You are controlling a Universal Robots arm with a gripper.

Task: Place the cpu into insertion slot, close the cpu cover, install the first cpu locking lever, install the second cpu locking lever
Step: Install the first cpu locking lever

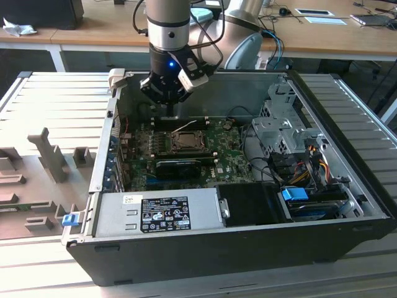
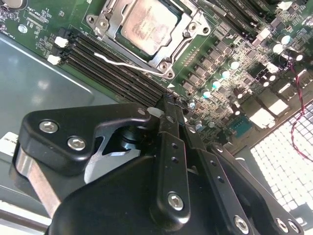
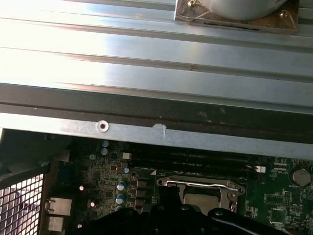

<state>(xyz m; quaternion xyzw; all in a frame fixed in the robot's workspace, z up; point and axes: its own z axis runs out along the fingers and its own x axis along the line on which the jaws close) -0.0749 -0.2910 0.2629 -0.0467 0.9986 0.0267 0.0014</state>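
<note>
Centrally, flat silver-grey square cpu [image 2: 148, 24].

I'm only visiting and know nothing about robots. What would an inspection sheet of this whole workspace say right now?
Surface: ribbed metal table carrying an open computer case.
Job's things: cpu lies in the insertion slot, with the cpu cover down around it; one wire lever sticks out beside the socket, seemingly unlatched.
Clutter: grey fixture blocks on the table at the exterior view's left.
Grippers: gripper hangs over the motherboard, beside the socket.
Cables: coloured wire bundle inside the case at the exterior view's right.
Surroundings: wooden desks behind the table.
</note>
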